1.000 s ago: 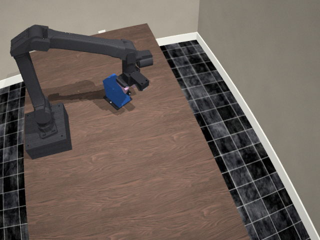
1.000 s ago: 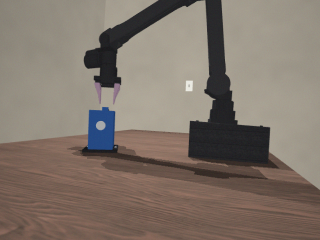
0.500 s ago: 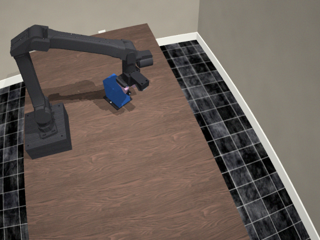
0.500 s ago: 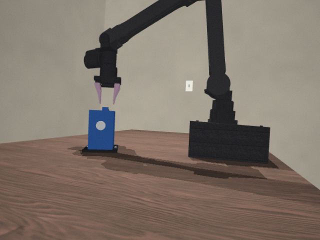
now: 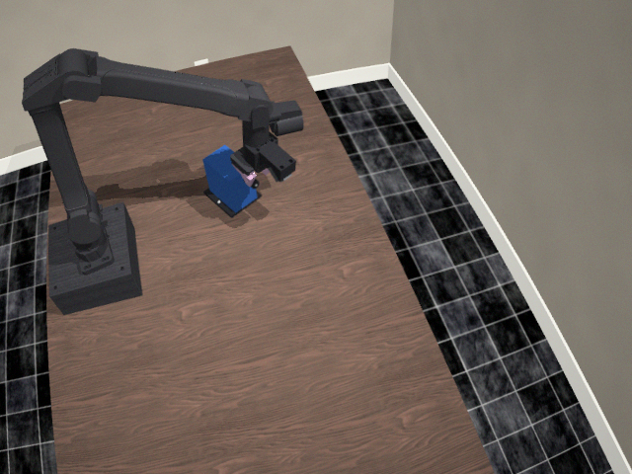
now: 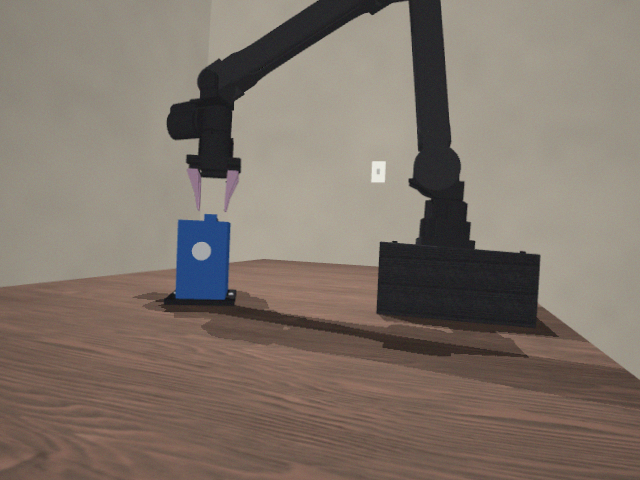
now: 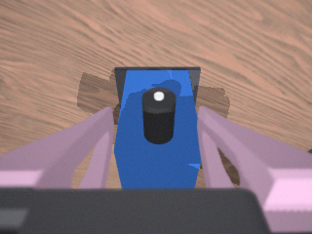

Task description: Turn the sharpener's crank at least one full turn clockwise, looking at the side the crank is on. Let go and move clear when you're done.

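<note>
The blue pencil sharpener [image 5: 228, 179] stands upright on a small black base plate [image 6: 200, 298] on the wooden table. It also shows in the exterior view [image 6: 202, 259], with a grey round hole [image 6: 201, 251] on the face towards the camera. Its black cylindrical crank handle [image 7: 158, 117] shows in the wrist view, sticking out sideways from the sharpener. My gripper [image 6: 211, 209] hangs over the sharpener's crank handle with its pink fingers pointing down and open. The fingertips are just above the sharpener's top. In the wrist view the gripper's fingers stand on either side of the handle, not touching it.
The arm's dark base block [image 5: 92, 260] sits at the table's left side, also seen in the exterior view [image 6: 457, 281]. The table's right edge [image 5: 356, 203] drops to a tiled floor. Walls stand behind and to the right.
</note>
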Robot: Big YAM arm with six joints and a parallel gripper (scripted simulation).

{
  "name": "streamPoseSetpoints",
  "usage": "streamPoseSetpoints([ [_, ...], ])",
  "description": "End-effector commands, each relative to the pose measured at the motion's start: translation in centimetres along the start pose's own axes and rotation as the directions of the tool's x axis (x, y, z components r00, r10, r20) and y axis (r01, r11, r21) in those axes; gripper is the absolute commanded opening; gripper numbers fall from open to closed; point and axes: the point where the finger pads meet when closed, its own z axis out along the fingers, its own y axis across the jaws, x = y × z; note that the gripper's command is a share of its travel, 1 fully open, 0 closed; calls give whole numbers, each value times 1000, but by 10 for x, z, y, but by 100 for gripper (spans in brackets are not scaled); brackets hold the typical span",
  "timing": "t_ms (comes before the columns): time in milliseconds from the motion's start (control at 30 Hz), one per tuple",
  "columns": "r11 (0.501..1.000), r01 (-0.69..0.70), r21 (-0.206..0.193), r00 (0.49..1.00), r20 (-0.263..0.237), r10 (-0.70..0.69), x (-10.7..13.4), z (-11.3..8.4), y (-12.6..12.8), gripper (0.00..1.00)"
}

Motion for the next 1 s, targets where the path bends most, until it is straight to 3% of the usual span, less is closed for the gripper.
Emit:
streamPoseSetpoints([
  [0,1000,-3,4,1000,0,3,-7,12,0,51],
  [167,1000,-4,4,1000,0,4,-8,16,-1,51],
  [200,1000,0,-20,1000,11,1,-12,9,10,51],
  [267,1000,-2,3,1000,1,2,-8,20,0,51],
  [600,1000,-3,4,1000,0,3,-10,33,-1,51],
  [733,1000,-3,-5,1000,5,3,-12,30,3,51],
  [767,1000,2,-26,1000,13,-2,-9,18,11,51],
  [967,1000,2,-26,1000,13,-2,-9,18,10,51],
])
